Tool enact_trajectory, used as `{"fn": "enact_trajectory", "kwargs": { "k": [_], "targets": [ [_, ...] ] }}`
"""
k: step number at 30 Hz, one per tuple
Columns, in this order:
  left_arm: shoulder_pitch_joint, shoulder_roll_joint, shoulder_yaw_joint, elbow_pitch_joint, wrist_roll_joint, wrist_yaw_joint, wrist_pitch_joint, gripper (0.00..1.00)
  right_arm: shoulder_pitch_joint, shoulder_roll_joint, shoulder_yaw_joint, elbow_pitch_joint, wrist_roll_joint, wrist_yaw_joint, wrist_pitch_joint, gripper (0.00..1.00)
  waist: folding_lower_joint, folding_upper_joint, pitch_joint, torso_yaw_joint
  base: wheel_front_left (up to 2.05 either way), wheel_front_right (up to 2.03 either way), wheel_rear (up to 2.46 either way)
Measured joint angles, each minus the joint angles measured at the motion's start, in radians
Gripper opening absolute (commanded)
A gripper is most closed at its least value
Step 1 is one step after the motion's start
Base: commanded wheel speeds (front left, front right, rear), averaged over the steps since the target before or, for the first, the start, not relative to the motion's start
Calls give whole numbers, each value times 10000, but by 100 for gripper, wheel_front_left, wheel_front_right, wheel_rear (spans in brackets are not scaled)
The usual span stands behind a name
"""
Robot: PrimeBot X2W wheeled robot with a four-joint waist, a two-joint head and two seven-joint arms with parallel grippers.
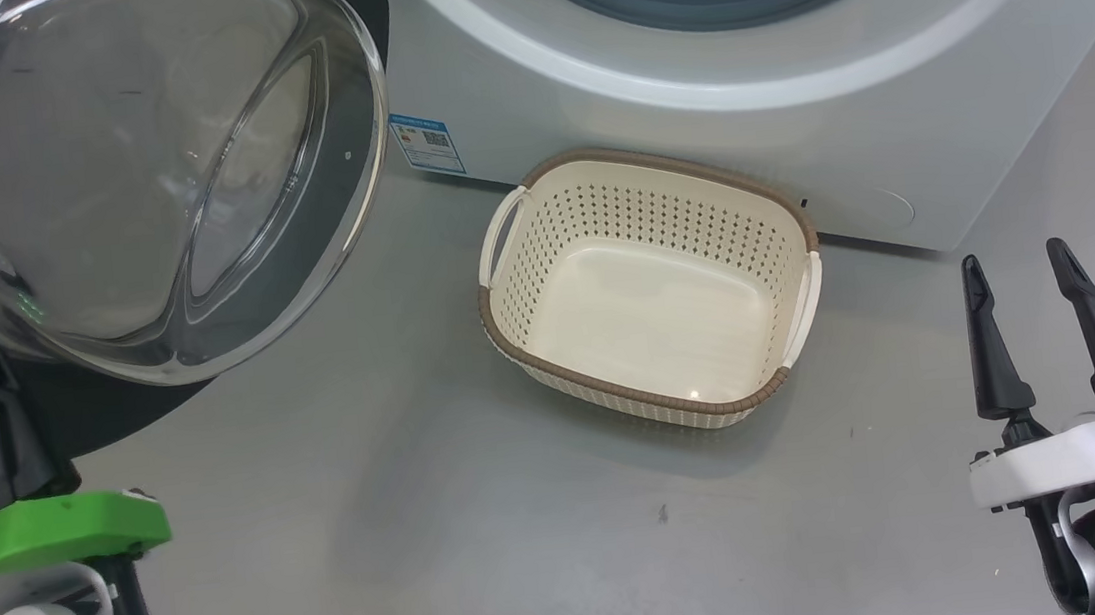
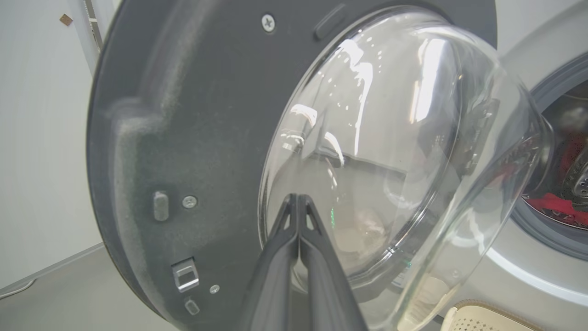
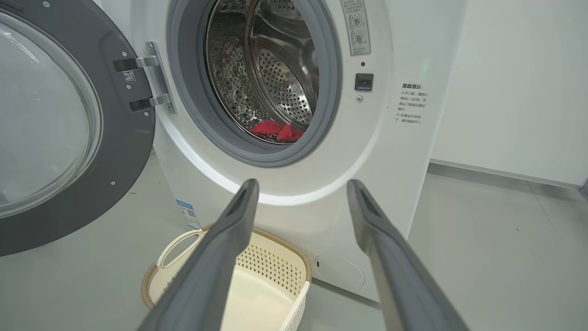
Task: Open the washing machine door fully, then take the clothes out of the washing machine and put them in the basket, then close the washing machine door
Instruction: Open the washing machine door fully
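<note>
washing machine (image 3: 390,151) front faces the robot. washing machine door (image 3: 59,124) swung out on hinges at the robot's left, glass bowl facing out. basket (image 1: 599,217) upright on the floor just before the machine, long axis along its front. clothes (image 3: 278,131) low in the drum. left hand (image 2: 298,202) fingers pressed together, holding nothing, by the glass. right hand (image 1: 1013,255) spread wide, holding nothing.

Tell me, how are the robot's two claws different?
The left claw is shut, fingers pressed together; the right claw is open, fingers spread wide. The left claw sits on a green mount; the right claw on a white mount. Both have two long dark fingers and hold nothing.
</note>
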Motion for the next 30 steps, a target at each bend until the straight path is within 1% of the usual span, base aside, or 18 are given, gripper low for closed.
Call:
{"fn": "enact_trajectory", "kwargs": {
  "k": [2,4,5,8,11,13,14,15,16,17,23,26,30],
  "targets": [
    [178,-44,-234,-228,63,-148,0,0,13,17,56,27,13,0,0,100,0,0,-96,-48,0,0,0],
    [251,-54,-357,-288,128,-180,0,8,20,27,75,50,13,2,-2,100,0,0,-141,-75,0,0,0],
    [330,-69,-468,-357,194,-272,0,14,39,29,96,79,15,2,-2,100,0,0,-190,-103,0,0,0],
    [567,-67,-982,-502,349,-579,0,16,139,44,155,111,29,8,0,100,0,0,-328,-203,0,0,0],
    [814,-63,-1427,-525,529,-784,0,30,168,65,244,161,33,10,-2,100,0,0,-459,-326,0,0,0],
    [985,-59,-1643,-543,602,-913,0,43,171,84,316,196,54,10,0,100,0,0,-548,-422,0,0,0],
    [1042,-59,-1714,-546,602,-961,0,57,175,88,360,215,81,10,0,100,0,0,-591,-474,0,0,0],
    [1096,-58,-1758,-550,602,-970,0,86,179,96,395,236,111,10,0,100,0,0,-636,-529,0,0,0],
    [1153,-56,-1797,-575,604,-1014,0,99,191,104,416,251,119,12,0,100,0,0,-681,-586,0,0,0],
    [1189,-50,-1850,-593,612,-1043,0,100,209,113,433,261,119,12,0,100,0,0,-725,-644,0,0,0],
    [1387,-33,-2144,-688,779,-1227,0,100,400,169,556,314,136,12,0,100,0,0,-978,-1025,0,0,0],
    [1502,-31,-2301,-704,863,-1235,0,100,408,176,652,324,184,12,-2,100,0,0,-1094,-1238,0,0,0],
    [1692,-19,-2387,-729,872,-1319,0,100,423,194,882,330,203,35,0,100,0,0,-1252,-1638,0,0,0]
  ]
}}
